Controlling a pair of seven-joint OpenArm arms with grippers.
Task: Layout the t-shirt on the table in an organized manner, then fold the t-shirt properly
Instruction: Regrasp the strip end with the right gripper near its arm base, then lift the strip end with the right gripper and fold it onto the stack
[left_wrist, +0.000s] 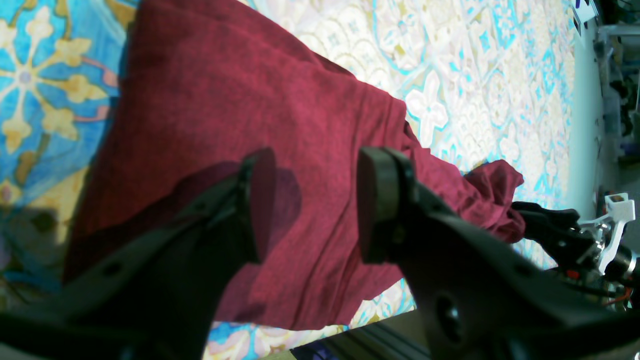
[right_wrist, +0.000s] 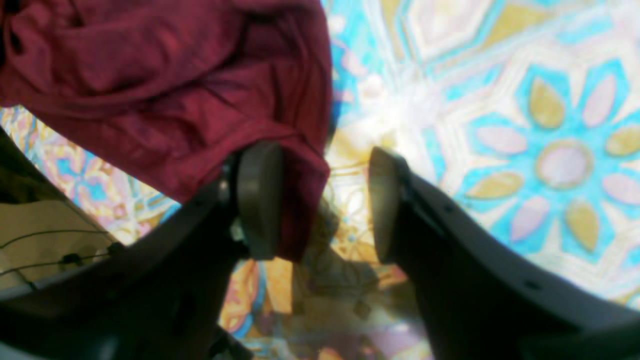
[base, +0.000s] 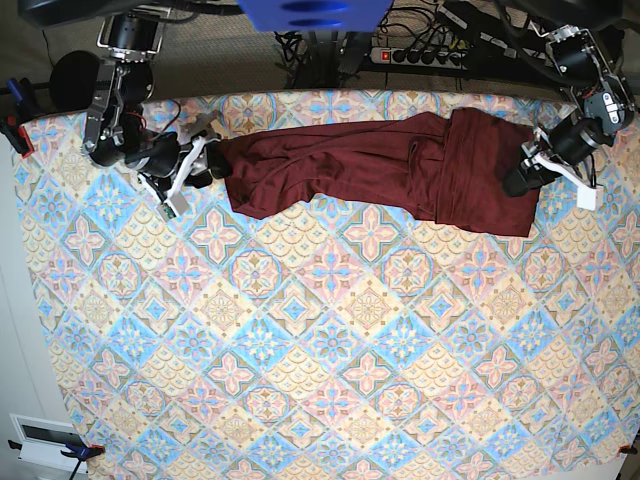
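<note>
Patterned in pastel diamonds, the table (base: 320, 380) carries the t-shirt (base: 380, 165) stretched along its 12 o'clock edge (bunched and creased). Left gripper (left_wrist: 315, 200) hovers spread over the 3 o'clock end; right gripper (right_wrist: 325, 200) stands spread at the 9 o'clock end, gripping nothing.

Evenly lit from above in the base view, sharp, soft shadows. Right wrist view blurred, both wrist views oversaturated; glare washing out the table (right_wrist: 400, 100), dark defocused fingers (left_wrist: 260, 200) casting a shadow on the t-shirt (left_wrist: 200, 100).
</note>
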